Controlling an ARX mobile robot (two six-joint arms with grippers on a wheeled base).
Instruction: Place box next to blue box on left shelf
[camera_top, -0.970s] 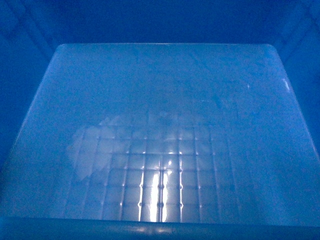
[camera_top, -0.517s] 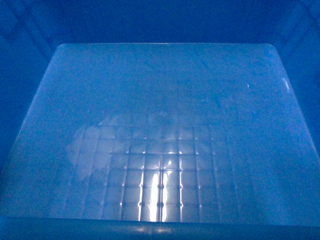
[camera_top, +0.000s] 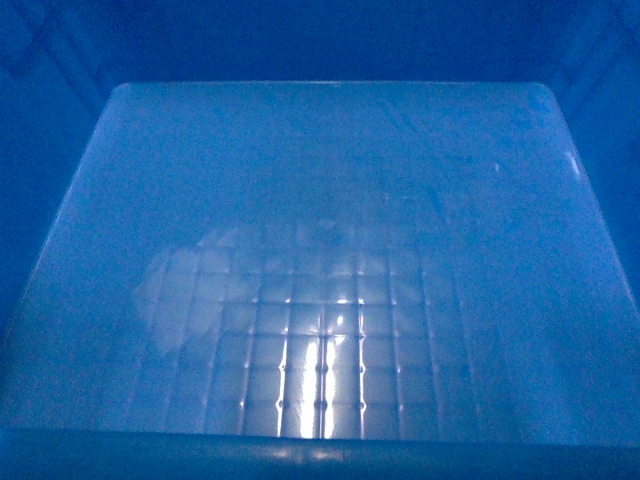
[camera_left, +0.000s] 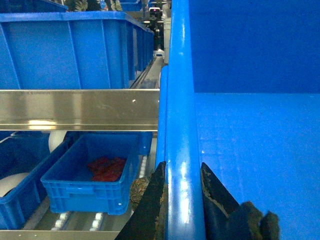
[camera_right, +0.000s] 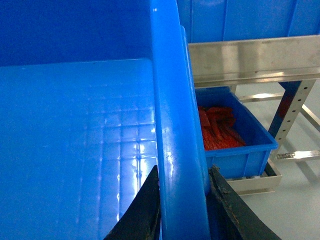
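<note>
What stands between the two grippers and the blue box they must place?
Nothing: the left gripper and the right gripper each already clamp a side rim of the box, one finger inside and one outside.

Steel shelf rail (camera_left: 80, 109) crossed rack; blue bins (camera_left: 75, 47) stood above. Lower bin (camera_right: 235, 142) held red items (camera_right: 217, 127). Perforated upright (camera_right: 290, 112) stood on pale grey floor (camera_right: 295, 200).

A small blue bin (camera_left: 95, 175) of red pieces (camera_left: 106, 168) sits under a steel rail (camera_left: 80, 109), and another bin (camera_right: 235, 145) holds orange-red items (camera_right: 217, 129) beside a perforated post (camera_right: 289, 114).
</note>
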